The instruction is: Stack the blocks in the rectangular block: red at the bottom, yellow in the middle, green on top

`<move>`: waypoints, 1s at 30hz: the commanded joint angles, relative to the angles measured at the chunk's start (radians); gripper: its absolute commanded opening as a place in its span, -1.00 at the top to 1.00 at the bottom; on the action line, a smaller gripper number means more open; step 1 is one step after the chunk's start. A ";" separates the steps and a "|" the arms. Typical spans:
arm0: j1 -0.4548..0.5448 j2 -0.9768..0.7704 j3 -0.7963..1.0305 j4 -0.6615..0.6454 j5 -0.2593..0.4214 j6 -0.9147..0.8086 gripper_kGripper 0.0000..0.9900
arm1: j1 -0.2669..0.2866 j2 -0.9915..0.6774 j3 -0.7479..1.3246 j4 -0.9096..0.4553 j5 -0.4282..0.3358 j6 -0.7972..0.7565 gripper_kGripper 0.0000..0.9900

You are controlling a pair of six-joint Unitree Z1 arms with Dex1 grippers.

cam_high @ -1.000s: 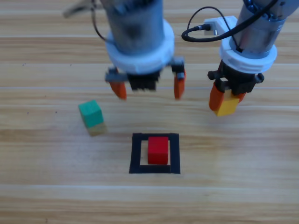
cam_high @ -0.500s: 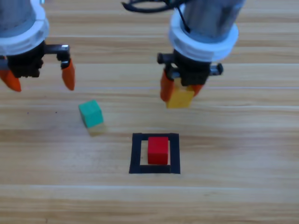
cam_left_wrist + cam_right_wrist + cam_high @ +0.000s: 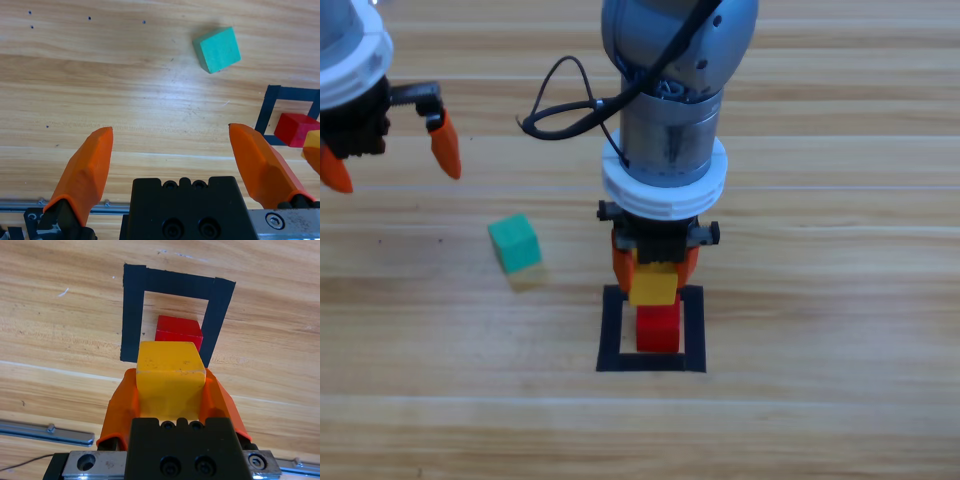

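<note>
Yellow cube (image 3: 653, 286) is pinched between the jaws of the right tool (image 3: 654, 268), which hangs over the back edge of the tape square (image 3: 611, 335). Red cube (image 3: 658, 330) sits inside that square on the wooden surface (image 3: 820, 300), just below the yellow one in the high view. Green cube (image 3: 514, 243) lies well left of the square. Left tool (image 3: 390, 160) waits at the left edge, jaws spread, holding nothing.

Right gripper (image 3: 170, 390) clamped on yellow (image 3: 170, 371), just short of red (image 3: 178, 331) inside tape square (image 3: 132, 315).
</note>
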 commanded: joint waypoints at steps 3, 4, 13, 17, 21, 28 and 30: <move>0.025 0.030 0.066 -0.051 -0.020 0.011 -1.00 | 0.021 0.048 -0.006 0.012 -0.026 0.065 1.00; 0.025 0.029 0.075 -0.058 -0.022 0.011 -1.00 | 0.021 0.048 -0.005 0.012 -0.029 0.078 1.00; 0.022 0.024 0.113 -0.089 -0.031 0.003 -1.00 | 0.039 0.027 0.038 0.015 -0.032 0.090 1.00; 0.019 0.023 0.118 -0.091 -0.028 -0.012 -1.00 | 0.044 0.013 0.064 0.015 -0.032 0.084 1.00; 0.010 0.015 0.125 -0.100 -0.030 -0.032 -1.00 | 0.044 0.007 0.078 0.015 -0.035 0.081 1.00; -0.016 0.015 0.141 -0.117 -0.028 -0.061 -1.00 | 0.044 0.013 0.070 0.015 -0.044 0.076 1.00; -0.021 0.016 0.141 -0.118 -0.025 -0.066 -1.00 | 0.044 0.016 0.067 0.015 -0.047 0.075 1.00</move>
